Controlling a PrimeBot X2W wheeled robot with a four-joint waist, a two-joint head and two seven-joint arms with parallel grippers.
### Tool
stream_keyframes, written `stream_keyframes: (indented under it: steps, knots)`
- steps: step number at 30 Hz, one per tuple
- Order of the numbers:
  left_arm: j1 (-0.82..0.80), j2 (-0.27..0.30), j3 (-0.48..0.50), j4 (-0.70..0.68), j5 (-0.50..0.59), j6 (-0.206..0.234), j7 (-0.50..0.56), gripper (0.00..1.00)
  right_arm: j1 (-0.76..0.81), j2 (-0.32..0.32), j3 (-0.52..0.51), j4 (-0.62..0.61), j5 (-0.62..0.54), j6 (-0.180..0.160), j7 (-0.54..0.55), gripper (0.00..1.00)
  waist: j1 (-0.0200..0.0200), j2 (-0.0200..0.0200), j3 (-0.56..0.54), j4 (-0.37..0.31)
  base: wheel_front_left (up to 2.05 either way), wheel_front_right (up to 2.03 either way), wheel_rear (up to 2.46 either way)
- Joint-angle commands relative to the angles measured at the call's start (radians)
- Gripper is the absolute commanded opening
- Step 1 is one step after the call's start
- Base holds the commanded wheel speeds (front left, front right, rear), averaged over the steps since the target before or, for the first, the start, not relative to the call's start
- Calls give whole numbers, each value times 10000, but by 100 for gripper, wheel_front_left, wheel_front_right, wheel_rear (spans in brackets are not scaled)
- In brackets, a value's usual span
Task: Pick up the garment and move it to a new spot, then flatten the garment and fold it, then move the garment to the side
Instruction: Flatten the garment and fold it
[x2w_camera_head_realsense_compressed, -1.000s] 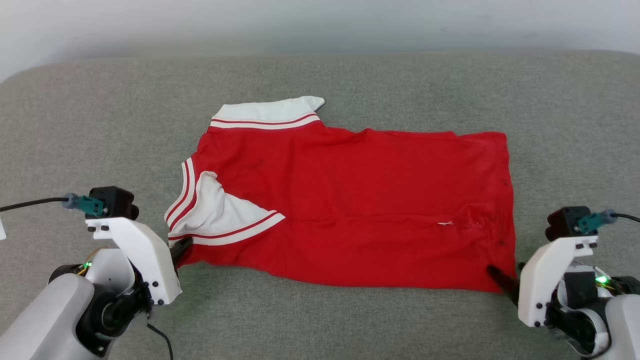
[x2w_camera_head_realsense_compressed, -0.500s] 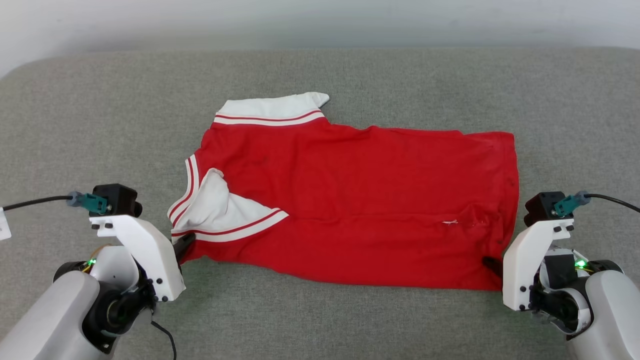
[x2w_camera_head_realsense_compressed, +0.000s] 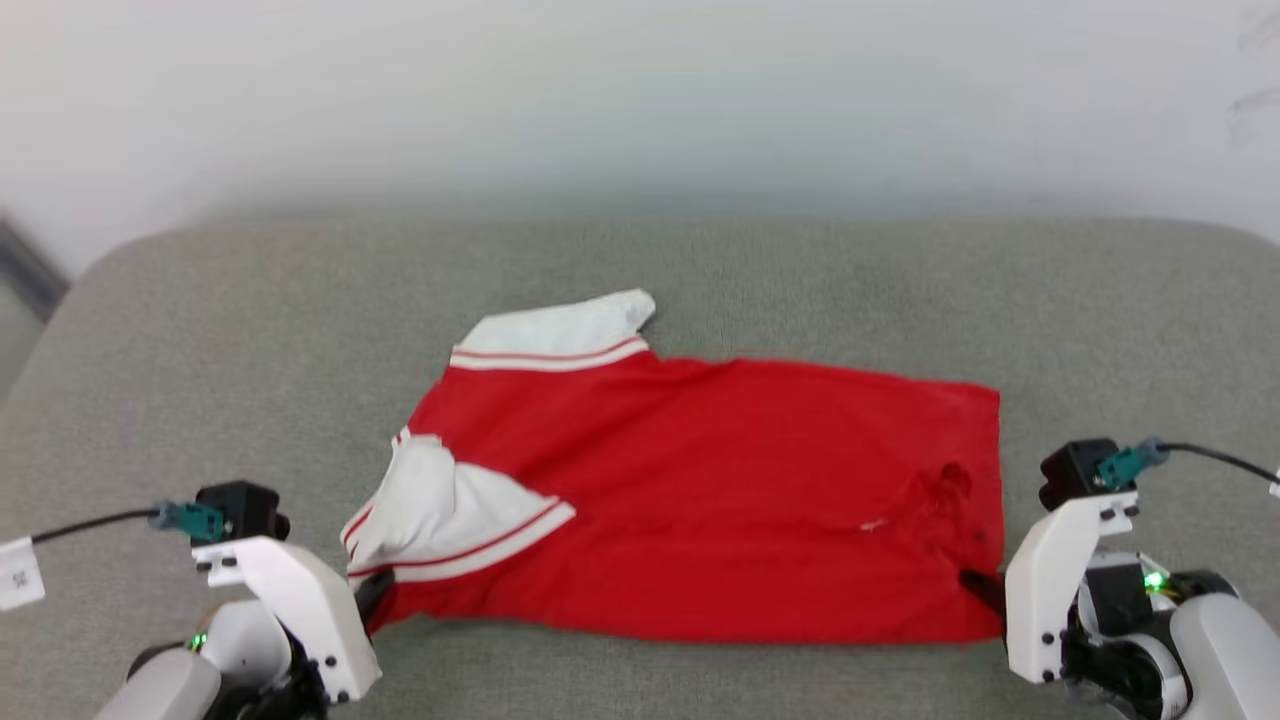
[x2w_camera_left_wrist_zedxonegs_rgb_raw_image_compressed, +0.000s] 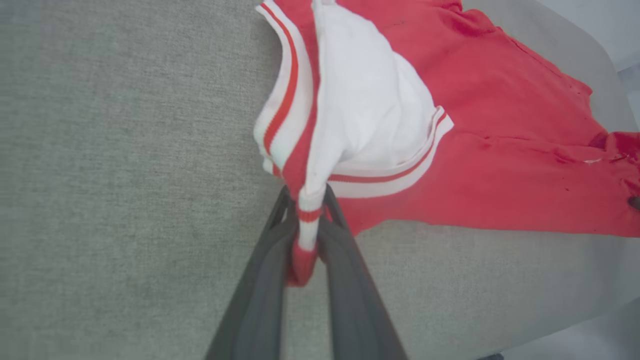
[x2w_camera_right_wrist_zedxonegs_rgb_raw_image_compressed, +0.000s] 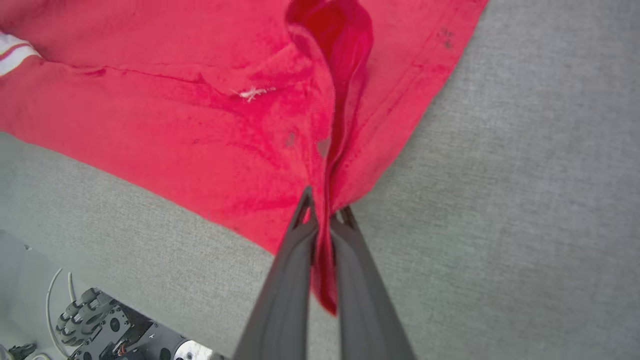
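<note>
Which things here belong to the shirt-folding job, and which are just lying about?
In the job: red T-shirt with white striped-trim sleeves; left gripper, shut on its striped trim; right gripper, shut on its hem corner.
Just lying about: small white paper tag at far left; grey fabric surface underneath.

A wide pad (x2w_camera_head_realsense_compressed: 700, 270) covered in grey woven cloth carries everything. Its far corners are rounded, and its near edge drops away at the lower left of the right wrist view. One shirt (x2w_camera_head_realsense_compressed: 720, 500) lies on it near the middle, the red body spread mostly flat with the hem toward the right. One white sleeve (x2w_camera_head_realsense_compressed: 560, 325) (red-striped along its seam) lies flat at the far side. The other sleeve (x2w_camera_head_realsense_compressed: 450, 505) is folded over onto the red. The shirt's two near corners are bunched and lifted slightly off the cloth.
</note>
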Motion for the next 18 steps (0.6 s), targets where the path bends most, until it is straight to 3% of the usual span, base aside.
stream_keyframes:
  steps: [1, 8, 9, 10, 11, 18]
  knots:
    - [312, 57, 41, -132, -81, 114, -99, 0, 250, -105, -4, -102, 134, -3, 46, 0, 0, 0, -447, 121, 0, 0, 0]
    - [1244, 5, -59, -334, -287, 339, -139, 0, 1134, -271, -268, -354, 156, -3, 170, 0, 0, 0, -624, 243, 0, 0, 0]
    - [1285, -85, -99, -222, -240, 362, -216, 2, 1254, -225, -315, -319, 132, -3, 116, 13, 0, 0, -615, 258, 0, 0, 0]
    - [1295, -169, -195, -99, -166, 354, -268, 87, 1380, -161, -346, -280, 82, -3, 22, 50, 0, 0, -603, 263, 0, 0, 0]
    - [1227, -271, -220, 44, -92, 386, -388, 100, 1502, -158, -322, -259, -11, -3, -47, 100, 0, 0, -583, 268, 0, 0, 0]
    - [713, -661, -161, 724, 278, 219, -1185, 100, 1793, 9, -424, -735, -453, -3, -1493, 100, 0, 0, -543, 70, 0, 0, 0]
